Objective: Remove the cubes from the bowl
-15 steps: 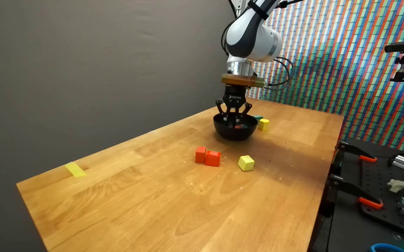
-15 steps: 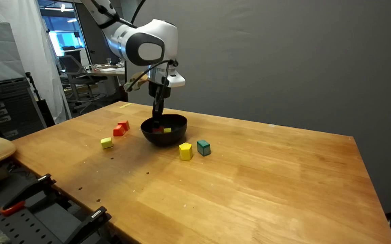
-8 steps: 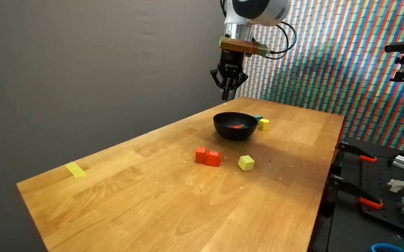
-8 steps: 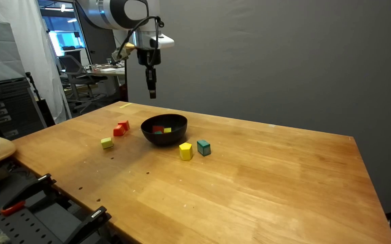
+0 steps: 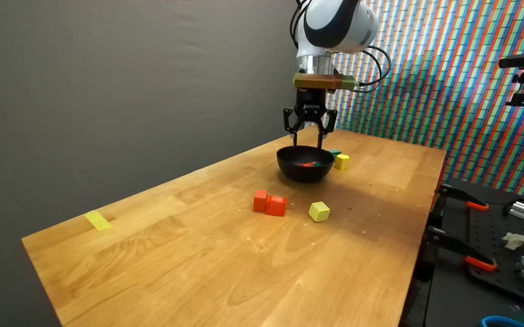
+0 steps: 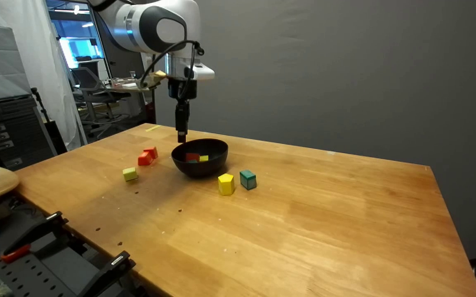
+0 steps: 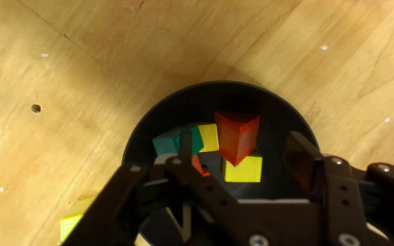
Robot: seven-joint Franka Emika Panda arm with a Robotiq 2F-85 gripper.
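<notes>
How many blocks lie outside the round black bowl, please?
5: left of the bowl in an exterior view, a red block, another red block and a pale yellow block; at its lower right, a yellow pentagonal block and a teal block.

Compared with half a second ago, the tool is lower in both exterior views, and the arm is also lower together with it. The tool's fingers, close together at that earlier moment, now stand apart. Their tips are now near the rim of the bowl; whether they touch it, I cannot tell. Against one second ago, the tool is higher, no more deep inside the bowl, and the red block there is less covered by it.
</notes>
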